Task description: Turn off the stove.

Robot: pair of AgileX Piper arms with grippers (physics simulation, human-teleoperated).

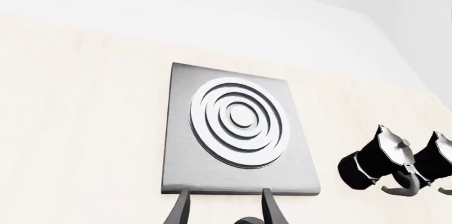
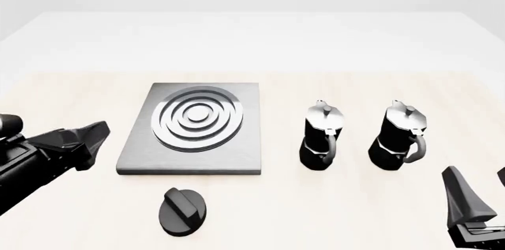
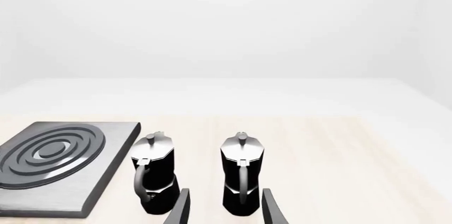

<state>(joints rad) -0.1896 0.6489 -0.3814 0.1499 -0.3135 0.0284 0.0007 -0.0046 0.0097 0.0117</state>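
Knob [image 2: 183,211] sits on the counter [image 2: 332,214] just in front of the stove [image 2: 191,127], near the middle of its front edge; ridge runs diagonally. Left claw [image 2: 88,140] hovers left of the stove, fingers spread, holding nothing; knob lies fwd-right of it & lower. Right claw [image 2: 477,194] spread too, far right, past the moka pots [image 2: 321,136]. Left arm is nearer, so prob. its job.

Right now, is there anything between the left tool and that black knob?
No. In the front view, only bare table separates the left tool from the knob.
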